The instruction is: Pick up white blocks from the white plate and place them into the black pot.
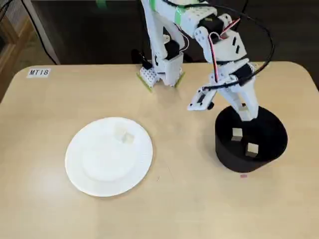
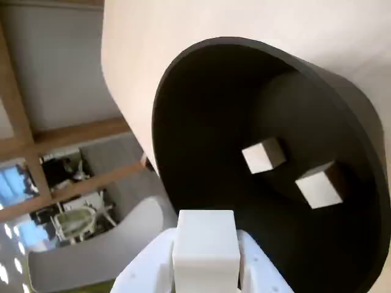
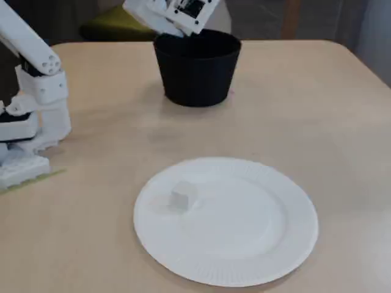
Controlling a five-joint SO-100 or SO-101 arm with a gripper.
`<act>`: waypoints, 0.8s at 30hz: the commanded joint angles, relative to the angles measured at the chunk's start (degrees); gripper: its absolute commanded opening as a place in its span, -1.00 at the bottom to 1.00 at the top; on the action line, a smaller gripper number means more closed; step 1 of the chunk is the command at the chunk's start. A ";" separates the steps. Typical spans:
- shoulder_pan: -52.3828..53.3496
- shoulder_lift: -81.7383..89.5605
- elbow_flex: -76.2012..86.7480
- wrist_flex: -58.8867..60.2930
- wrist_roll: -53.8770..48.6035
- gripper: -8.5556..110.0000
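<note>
- Four blocks showed in all: two lay on the floor of the pot (image 1: 227, 154), one (image 1: 237, 133) a little behind the other (image 1: 252, 149) in a fixed view.
- In the wrist view the same pair, one (image 2: 263, 155) and the other (image 2: 319, 185), sat close together but apart, well below the gripper.
- A third block (image 2: 205, 251) was clamped between the gripper's (image 2: 205, 268) white fingers (image 2: 253, 265), which were closed tight against its sides.
- That held block (image 1: 243, 107) hung above the pot's mouth, near the back rim in a fixed view, and touched neither the walls nor the two blocks below.
- From the other fixed view the gripper's tip showed in front of the pot's (image 3: 197, 73) far rim, and the held block was hidden there.
- The fourth block (image 1: 124, 136) lay on the plate (image 1: 79, 169), toward its upper right in a fixed view and left of centre (image 3: 182, 196) in the other.
- The plate (image 3: 269, 256) sat on the table (image 1: 40, 124), well apart from the pot and the gripper.
</note>
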 commanded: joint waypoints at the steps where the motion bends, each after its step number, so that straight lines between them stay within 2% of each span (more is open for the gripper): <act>1: 1.05 1.76 0.00 -1.85 0.18 -0.90; 5: 0.88 1.14 0.00 -4.13 1.05 -0.87; 7: 0.53 0.97 0.00 -5.01 -1.32 -0.21; 8: 0.70 0.79 0.00 -5.80 -1.58 -0.10; 11: 2.11 0.44 -0.70 -6.15 -1.85 -0.04; 15: 4.39 0.70 -0.97 -6.42 -1.93 -0.21; 17: 6.24 0.70 -1.58 -6.50 -1.49 -0.60; 20: 10.72 -0.62 -5.63 -2.72 -1.58 -0.90; 24: 18.11 -6.68 -15.73 9.05 -2.90 -0.90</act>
